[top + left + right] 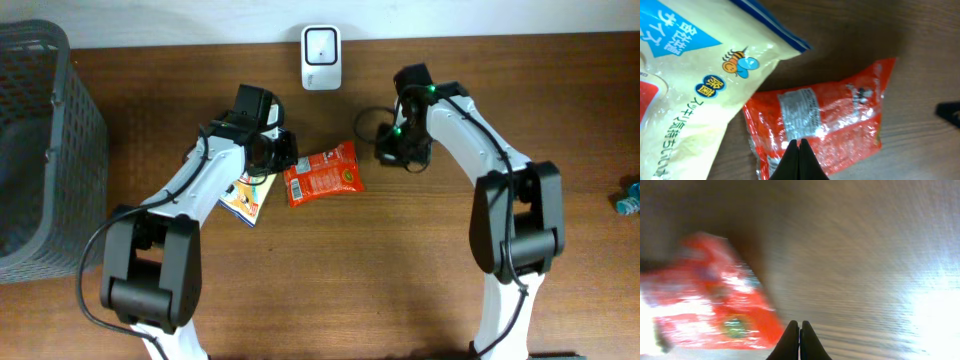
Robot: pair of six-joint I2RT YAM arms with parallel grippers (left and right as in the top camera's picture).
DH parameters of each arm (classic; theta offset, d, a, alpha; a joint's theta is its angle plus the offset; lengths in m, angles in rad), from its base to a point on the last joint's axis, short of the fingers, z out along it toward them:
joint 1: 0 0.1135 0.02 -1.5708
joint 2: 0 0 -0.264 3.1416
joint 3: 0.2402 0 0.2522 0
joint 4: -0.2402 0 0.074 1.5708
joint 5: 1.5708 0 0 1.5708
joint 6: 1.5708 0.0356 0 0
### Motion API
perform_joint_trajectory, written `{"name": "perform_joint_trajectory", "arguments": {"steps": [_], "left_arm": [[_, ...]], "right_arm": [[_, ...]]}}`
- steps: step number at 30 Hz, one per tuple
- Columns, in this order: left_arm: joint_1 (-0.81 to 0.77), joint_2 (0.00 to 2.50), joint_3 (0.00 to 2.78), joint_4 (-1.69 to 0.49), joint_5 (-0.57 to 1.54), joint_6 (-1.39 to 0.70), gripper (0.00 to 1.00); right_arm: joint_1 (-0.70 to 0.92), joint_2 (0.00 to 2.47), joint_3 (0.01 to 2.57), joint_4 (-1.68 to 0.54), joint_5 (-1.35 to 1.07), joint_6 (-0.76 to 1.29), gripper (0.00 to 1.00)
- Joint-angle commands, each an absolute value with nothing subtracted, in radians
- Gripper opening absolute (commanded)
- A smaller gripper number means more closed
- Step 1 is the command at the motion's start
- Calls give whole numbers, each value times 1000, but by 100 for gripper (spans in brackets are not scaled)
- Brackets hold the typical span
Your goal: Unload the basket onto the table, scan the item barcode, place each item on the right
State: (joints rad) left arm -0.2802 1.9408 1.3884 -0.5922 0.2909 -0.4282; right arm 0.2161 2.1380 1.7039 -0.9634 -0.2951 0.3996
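A red packet [322, 173] is glinting on a brown wood-grain table [400, 260], while a cream bag [700, 115] is showing blue edging and lettering.

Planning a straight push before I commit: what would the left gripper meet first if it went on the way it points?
The red packet, most likely: the shut left gripper points at its lower part. How far above it the tips are is unclear.
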Motion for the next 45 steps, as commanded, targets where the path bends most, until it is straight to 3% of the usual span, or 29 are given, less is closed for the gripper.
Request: {"name": "perform_joint_trajectory", "arguments": {"steps": [1, 3, 7, 10, 12, 15, 18, 19, 22, 28, 31, 32, 33, 34, 35, 42, 45], "left_arm": [[-286, 1909, 1406, -613, 271, -411, 0], [-286, 1934, 1405, -667, 202, -480, 0], [-286, 2043, 1405, -656, 306, -477, 0], [-285, 2048, 1405, -667, 155, -477, 0], [-283, 2047, 1407, -686, -17, -477, 0], [-270, 2031, 1527, -783, 82, -438, 0], [-282, 2008, 1631, -802, 433, -365, 0], [-305, 2021, 1615, -801, 448, -365, 0], [-384, 2133, 1604, -789, 449, -366, 0], [-370, 2214, 1608, -805, 234, -365, 0], [-334, 2123, 1705, -900, 191, -365, 0], [-326, 2095, 1745, -933, 185, -365, 4], [-311, 2065, 1781, -958, 178, -365, 81], [-301, 2056, 1785, -960, 172, -365, 98], [-271, 2053, 1784, -966, 153, -365, 99], [-106, 2062, 1678, -1005, -6, -368, 99], [-38, 2062, 1668, -1012, -4, -369, 99]], "right_arm": [[272, 2090, 1734, -860, -517, 363, 4], [329, 2156, 1732, -794, -624, 374, 4], [355, 2249, 1727, -768, -608, 422, 4], [351, 2314, 1647, -795, -332, 487, 4], [352, 2287, 1644, -844, -279, 487, 4], [353, 2175, 1729, -940, -275, 461, 5], [347, 2131, 1781, -984, -276, 461, 15], [349, 2142, 1775, -984, -277, 451, 15], [331, 2168, 1746, -1032, -278, 420, 7], [325, 2167, 1563, -928, -136, 430, 8], [307, 2153, 1696, -1076, 10, 458, 15], [302, 2153, 1766, -1133, -24, 424, 32], [302, 2153, 1793, -1137, -129, 339, 65], [302, 2153, 1795, -1127, -200, 291, 84], [306, 2153, 1782, -1086, -377, 187, 99], [382, 2233, 1703, -875, -407, 313, 99], [379, 2280, 1673, -858, -403, 323, 70]]}}
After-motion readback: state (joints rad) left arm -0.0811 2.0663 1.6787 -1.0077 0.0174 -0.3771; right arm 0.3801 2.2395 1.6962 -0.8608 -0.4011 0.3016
